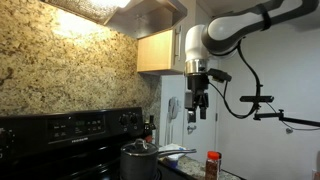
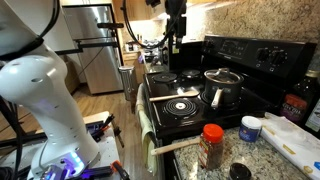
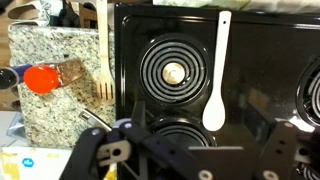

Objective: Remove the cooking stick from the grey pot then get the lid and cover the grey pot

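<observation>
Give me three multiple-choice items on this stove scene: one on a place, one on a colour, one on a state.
1. Where does the white spoon lie?
A. on the black stovetop
B. inside a pan
C. on the granite counter

2. What colour is the bottle cap?
A. blue
B. red
C. green

3. How does the grey pot stand?
A. open, with a stick in it
B. covered by the lid
C. tipped on its side

Answers: 1 A, the wrist view shows it flat beside a coil burner. 2 B, the cap is red in both exterior views. 3 B, the lid sits on the upright pot.
</observation>
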`<state>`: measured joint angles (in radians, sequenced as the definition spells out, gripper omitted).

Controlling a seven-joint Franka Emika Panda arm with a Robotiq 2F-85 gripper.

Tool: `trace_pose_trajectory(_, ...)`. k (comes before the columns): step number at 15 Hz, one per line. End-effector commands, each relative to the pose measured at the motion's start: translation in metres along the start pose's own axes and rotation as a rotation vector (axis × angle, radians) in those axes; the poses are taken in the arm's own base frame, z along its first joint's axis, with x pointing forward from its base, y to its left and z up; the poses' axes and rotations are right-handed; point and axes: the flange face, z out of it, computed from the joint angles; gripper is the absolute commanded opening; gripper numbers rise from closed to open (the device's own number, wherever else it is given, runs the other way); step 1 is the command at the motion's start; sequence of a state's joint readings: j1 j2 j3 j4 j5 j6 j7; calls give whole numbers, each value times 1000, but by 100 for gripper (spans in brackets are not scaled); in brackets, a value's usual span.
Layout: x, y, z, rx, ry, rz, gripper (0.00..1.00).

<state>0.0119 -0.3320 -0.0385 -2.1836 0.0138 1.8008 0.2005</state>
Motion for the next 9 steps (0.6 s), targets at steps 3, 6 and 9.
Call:
trace_pose_trajectory(3, -16, 1, -16, 1, 4, -8, 100)
trace_pose_trajectory(6, -17, 0, -16, 0, 5, -10, 100)
trace_pose_trajectory(9, -17, 0, -16, 0, 4, -10, 100)
